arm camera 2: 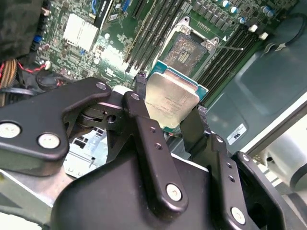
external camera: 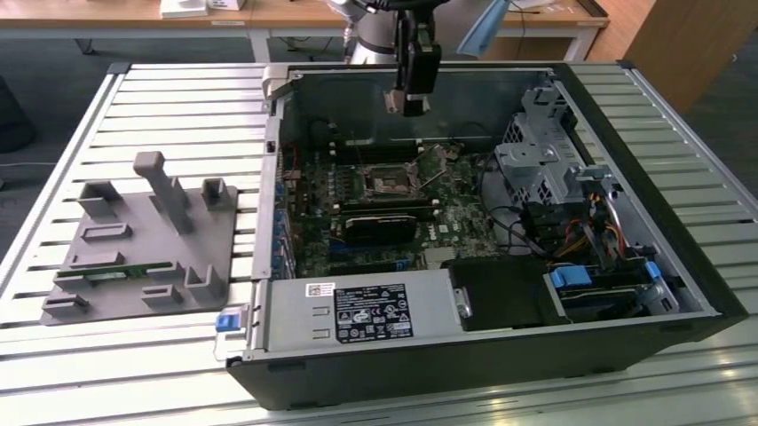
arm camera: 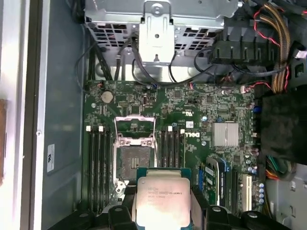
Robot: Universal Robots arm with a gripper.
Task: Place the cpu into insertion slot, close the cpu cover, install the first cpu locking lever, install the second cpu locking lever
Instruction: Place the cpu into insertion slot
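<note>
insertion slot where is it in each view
Exterior view: insertion slot at the middle of the green circuit board.
Second wrist view: just beyond the held cpu, at.
First wrist view: at, between the cpu and the open cpu cover.
Shared landmark: the green circuit board around it.

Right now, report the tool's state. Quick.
Tool: closed, holding the cpu by its edges, up off the insertion slot.
</note>
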